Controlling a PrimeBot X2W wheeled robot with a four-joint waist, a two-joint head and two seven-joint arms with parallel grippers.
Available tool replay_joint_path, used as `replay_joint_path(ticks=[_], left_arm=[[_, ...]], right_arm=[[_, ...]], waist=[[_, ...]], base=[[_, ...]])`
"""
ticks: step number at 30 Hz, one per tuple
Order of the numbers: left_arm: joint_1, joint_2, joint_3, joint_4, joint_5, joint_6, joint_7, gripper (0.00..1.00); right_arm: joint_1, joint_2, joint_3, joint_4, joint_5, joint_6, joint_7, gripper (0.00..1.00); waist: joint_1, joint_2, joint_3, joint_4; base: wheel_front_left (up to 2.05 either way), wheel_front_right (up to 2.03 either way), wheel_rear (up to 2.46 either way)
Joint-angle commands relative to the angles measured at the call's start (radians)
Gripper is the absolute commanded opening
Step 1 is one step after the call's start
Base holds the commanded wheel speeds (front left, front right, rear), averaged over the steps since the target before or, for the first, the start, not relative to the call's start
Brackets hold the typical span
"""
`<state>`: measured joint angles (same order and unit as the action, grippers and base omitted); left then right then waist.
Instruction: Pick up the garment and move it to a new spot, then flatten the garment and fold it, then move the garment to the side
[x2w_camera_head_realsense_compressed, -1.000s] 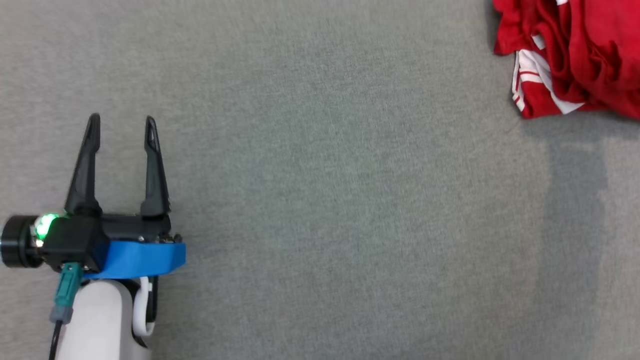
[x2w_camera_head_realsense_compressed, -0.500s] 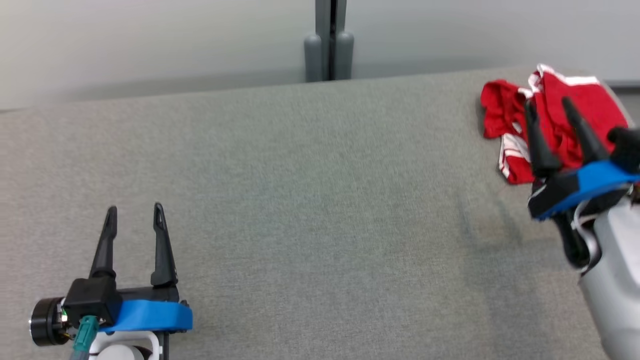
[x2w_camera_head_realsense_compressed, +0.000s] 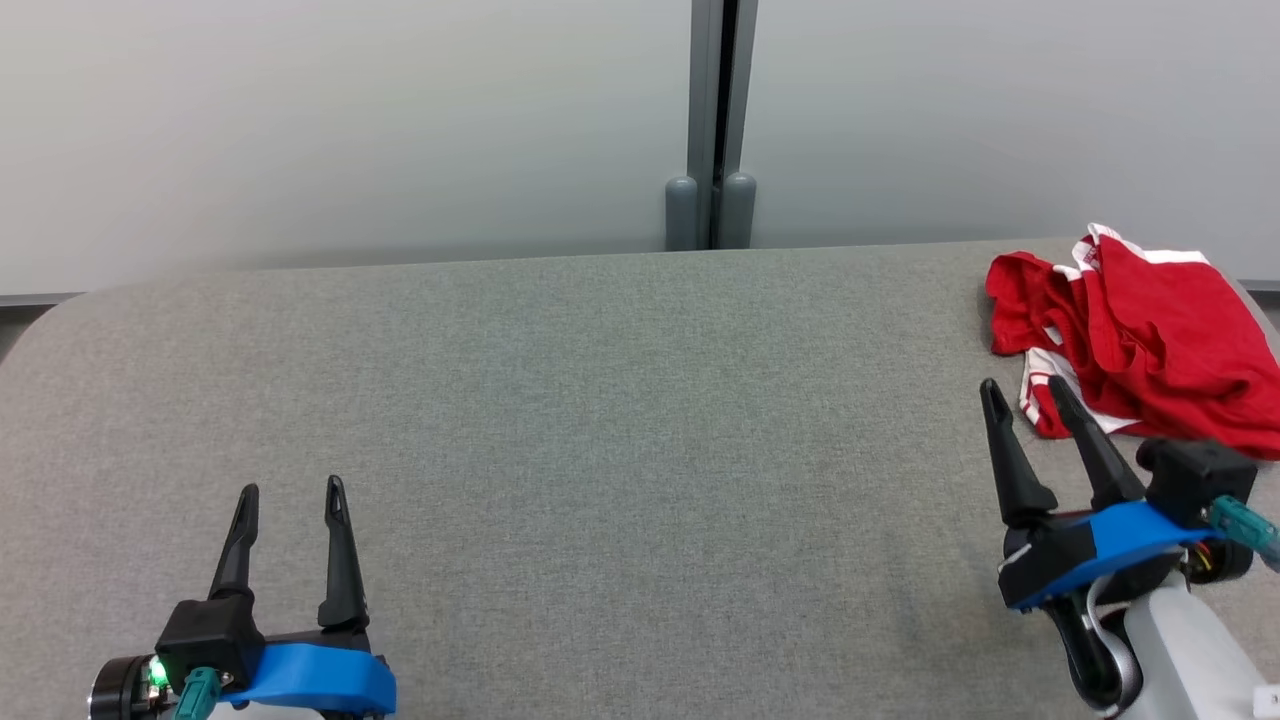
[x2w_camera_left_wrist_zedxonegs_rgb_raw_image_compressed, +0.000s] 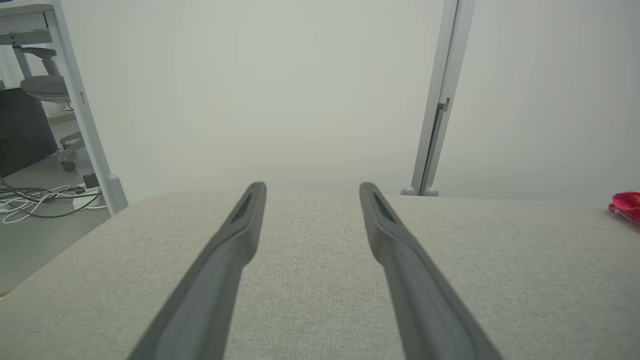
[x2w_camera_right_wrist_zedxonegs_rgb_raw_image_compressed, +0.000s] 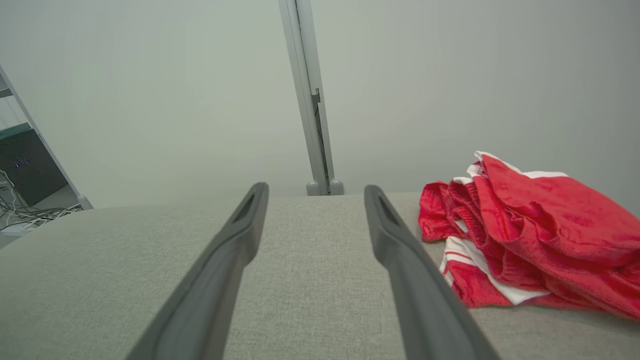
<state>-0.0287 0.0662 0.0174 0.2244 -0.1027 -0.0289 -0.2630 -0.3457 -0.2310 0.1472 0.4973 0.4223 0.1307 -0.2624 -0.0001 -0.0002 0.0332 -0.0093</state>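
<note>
Since half a second ago your head camera has tipped up, so the wall (x2w_camera_head_realsense_compressed: 400, 120) now shows behind the desk's far edge; the garment itself looks to lie where it did. It is a red garment (x2w_camera_head_realsense_compressed: 1150, 330) with white trim, bunched in a loose heap at the far right corner of the desk (x2w_camera_head_realsense_compressed: 600, 420), neither spread flat nor folded. That heap would fit cloth waiting to be lifted as well as cloth just set down at a fresh spot, so you cannot read the stage from it. Your right gripper (x2w_camera_head_realsense_compressed: 1022, 388) points at the heap's near left edge, just short of it, jaws spread and holding nothing, likely drawing back from it; earlier its tips overlapped the red cloth. Your left gripper (x2w_camera_head_realsense_compressed: 292, 488) sits by the near left corner, also spread and empty, well apart, probably leaving the middle free for spreading.
</note>
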Motion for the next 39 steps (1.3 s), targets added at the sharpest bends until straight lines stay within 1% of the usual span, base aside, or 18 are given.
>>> replay_joint_path(ticks=[1, 8, 14, 25, 36, 37, 39], left_arm=[[0.007, 0.000, 0.002, 0.010, 0.008, -0.006, -0.002, 1.00], [0.031, -0.003, 0.007, 0.022, 0.012, -0.012, -0.002, 1.00], [0.047, -0.003, 0.002, 0.040, 0.025, -0.014, -0.002, 1.00], [0.049, -0.004, -0.010, 0.037, 0.037, -0.021, -0.002, 1.00], [0.045, -0.002, -0.007, 0.052, 0.029, -0.029, -0.002, 1.00], [0.044, -0.005, -0.006, 0.053, 0.031, -0.026, 0.000, 0.00], [0.047, -0.008, -0.004, 0.070, 0.029, -0.026, 0.004, 0.00]], right_arm=[[0.058, 0.010, -0.023, -0.025, -0.017, 0.000, -0.003, 1.00], [0.199, 0.067, -0.077, -0.119, -0.081, 0.000, -0.003, 1.00], [0.261, 0.106, -0.105, -0.184, -0.154, 0.000, -0.003, 1.00], [0.313, 0.141, -0.158, -0.233, -0.220, 0.000, 0.003, 1.00], [0.302, 0.145, -0.168, -0.234, -0.234, 0.000, 0.010, 1.00], [0.297, 0.143, -0.165, -0.231, -0.227, 0.000, 0.010, 0.00], [0.298, 0.144, -0.164, -0.215, -0.223, 0.000, 0.013, 0.00]], waist=[[0.0001, 0.0002, -0.013, 0.008], [0.0001, 0.0002, -0.040, 0.008], [0.0001, 0.0002, -0.054, -0.007], [0.0001, 0.0002, -0.067, -0.008], [0.0001, 0.0002, -0.064, -0.007], [0.0001, 0.0002, -0.064, -0.007], [0.0001, 0.0002, -0.064, -0.007]], base=[[0.00, 0.00, 0.00], [0.00, 0.00, 0.00], [0.00, 0.00, 0.00], [0.00, 0.00, 0.00], [0.00, 0.00, 0.00], [0.00, 0.00, 0.00], [0.00, 0.00, 0.00]])
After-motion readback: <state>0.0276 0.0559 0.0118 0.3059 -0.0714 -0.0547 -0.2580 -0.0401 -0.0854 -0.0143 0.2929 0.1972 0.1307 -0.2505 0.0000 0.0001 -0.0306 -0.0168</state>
